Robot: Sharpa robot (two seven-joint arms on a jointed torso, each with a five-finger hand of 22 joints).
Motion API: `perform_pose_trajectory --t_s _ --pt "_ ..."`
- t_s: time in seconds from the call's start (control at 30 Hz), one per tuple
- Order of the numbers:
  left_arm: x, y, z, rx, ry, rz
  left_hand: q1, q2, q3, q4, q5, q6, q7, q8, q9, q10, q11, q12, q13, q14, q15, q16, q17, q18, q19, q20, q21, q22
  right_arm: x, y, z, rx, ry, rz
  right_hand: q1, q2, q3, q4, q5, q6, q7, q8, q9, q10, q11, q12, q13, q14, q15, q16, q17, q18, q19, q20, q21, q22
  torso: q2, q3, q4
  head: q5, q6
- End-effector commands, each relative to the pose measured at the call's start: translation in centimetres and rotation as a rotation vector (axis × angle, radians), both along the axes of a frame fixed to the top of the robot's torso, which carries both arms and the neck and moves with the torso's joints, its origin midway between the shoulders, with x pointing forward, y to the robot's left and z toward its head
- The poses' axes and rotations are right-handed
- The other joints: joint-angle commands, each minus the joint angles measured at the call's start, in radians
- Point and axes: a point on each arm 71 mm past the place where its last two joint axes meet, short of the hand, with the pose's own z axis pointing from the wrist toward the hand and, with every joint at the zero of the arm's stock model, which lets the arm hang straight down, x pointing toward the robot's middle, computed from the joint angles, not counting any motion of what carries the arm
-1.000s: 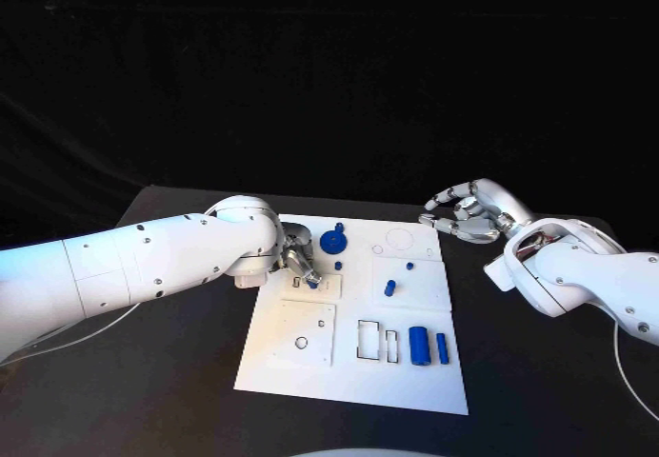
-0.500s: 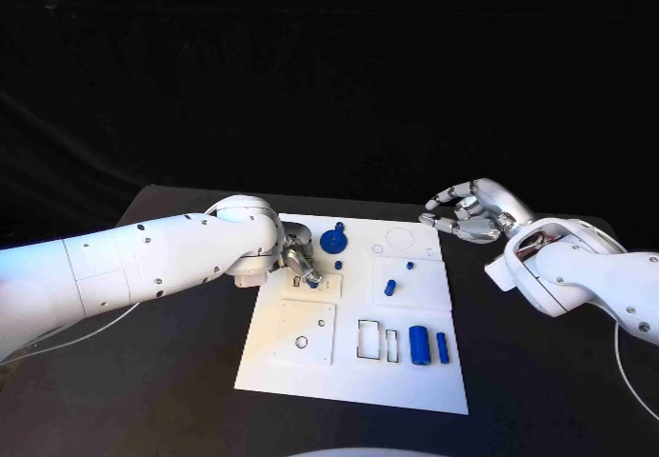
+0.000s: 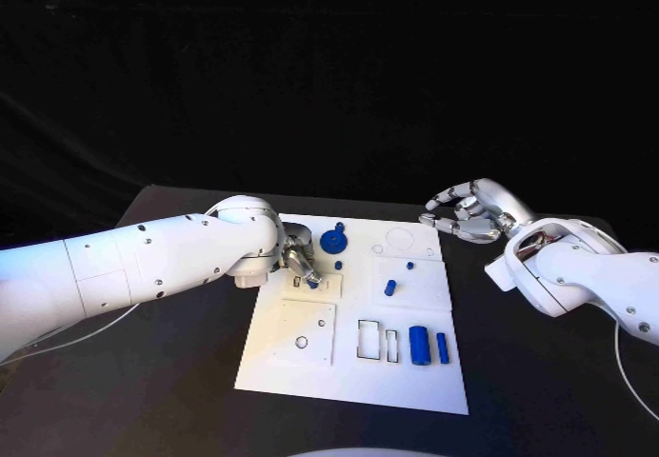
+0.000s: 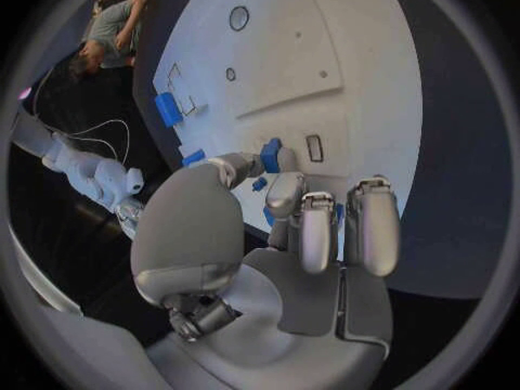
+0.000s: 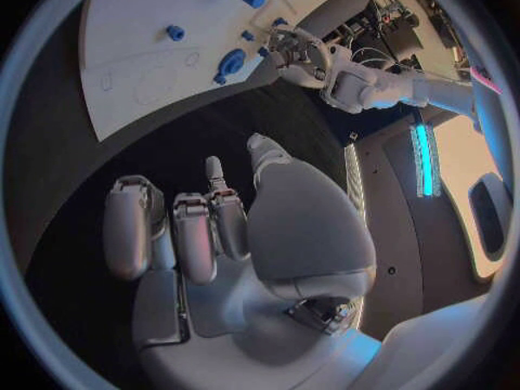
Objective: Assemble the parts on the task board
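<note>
Left hand (image 3: 298, 262): sitting left of centre over the board's (image 3: 412, 381) upper left part, pinching a small blue part (image 4: 271, 156) between thumb and fingers beside a slot. Right hand (image 3: 467, 214): hovering at right off the board's upper right corner, fingers curling inward around nothing. Blue gear (image 3: 334, 240), pegs (image 3: 390, 287) and two cylinders (image 3: 420, 345) lying on the board.

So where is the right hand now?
In the head view, the right hand hovers off the task board's far right corner, over the black table.
</note>
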Motion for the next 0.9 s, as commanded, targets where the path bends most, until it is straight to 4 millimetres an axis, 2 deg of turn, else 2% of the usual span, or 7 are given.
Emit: perform_pose_trajectory --t_s 0.03,0.33,0.67,0.9 --pt "-0.4 0.0 -0.7 0.016 0.023 -0.006 0.012 0.01 0.138 -0.141 0.004 0.003 -0.006 0.003 0.001 0.002 -0.003 -0.007 0.0 0.106 -0.001 0.003 0.263 -0.007 0.005 0.0 0.005 0.0 0.0 0.1 0.0 -0.009 0.0 0.016 -0.012 -0.001 -0.005 -0.001 -0.003 -0.006 -0.004 0.005 0.002 -0.001 -0.004 -0.002 0.126 0.079 -0.004 -0.005 0.149 0.006 0.0 -0.006 -0.002 0.098 0.001 -0.0002 0.0001 0.0 -0.001" --pt "-0.6 0.2 -0.5 -0.044 -0.009 0.039 0.019 0.015 0.151 -0.15 0.006 0.004 -0.004 0.004 0.002 0.002 -0.002 -0.008 -0.001 0.106 -0.001 0.003 0.263 -0.006 0.004 -0.001 0.004 -0.002 0.0 0.1 -0.1 -0.009 0.0 0.016 -0.012 -0.001 -0.005 -0.001 -0.003 -0.006 -0.004 0.005 0.002 -0.001 -0.004 -0.002 0.126 0.079 -0.004 -0.005 0.149 0.006 0.0 -0.006 -0.002 0.098 0.0 -0.0008 0.0008 0.001 -0.002" --pt "-1.0 0.9 0.0 -0.163 -0.081 0.125 0.019 0.02 0.156 -0.15 0.0 0.004 -0.003 0.004 0.002 -0.003 -0.001 -0.019 -0.012 0.106 -0.001 0.003 0.263 -0.006 0.004 -0.001 0.003 -0.003 -0.1 0.0 -0.1 -0.01 0.0 0.014 -0.016 0.0 -0.005 -0.001 -0.003 -0.006 -0.004 0.006 0.002 0.0 -0.004 -0.002 0.127 0.079 -0.004 -0.005 0.15 0.006 0.0 -0.006 -0.002 0.097 0.001 -0.0004 0.0003 -0.005 -0.002" --pt "-1.6 1.3 0.4 -0.225 -0.131 0.154 0.018 0.021 0.157 -0.15 -0.004 0.004 -0.002 0.004 0.002 -0.003 -0.001 -0.022 -0.015 0.106 0.0 0.003 0.263 -0.006 0.004 -0.001 0.003 -0.003 -0.1 -0.1 -0.1 -0.01 0.0 0.013 -0.017 0.002 -0.005 0.0 -0.003 -0.007 -0.004 0.006 0.002 0.0 -0.004 -0.002 0.127 0.079 -0.004 -0.005 0.15 0.006 0.0 -0.006 -0.003 0.097 0.001 0.0003 0.0012 -0.008 -0.009"
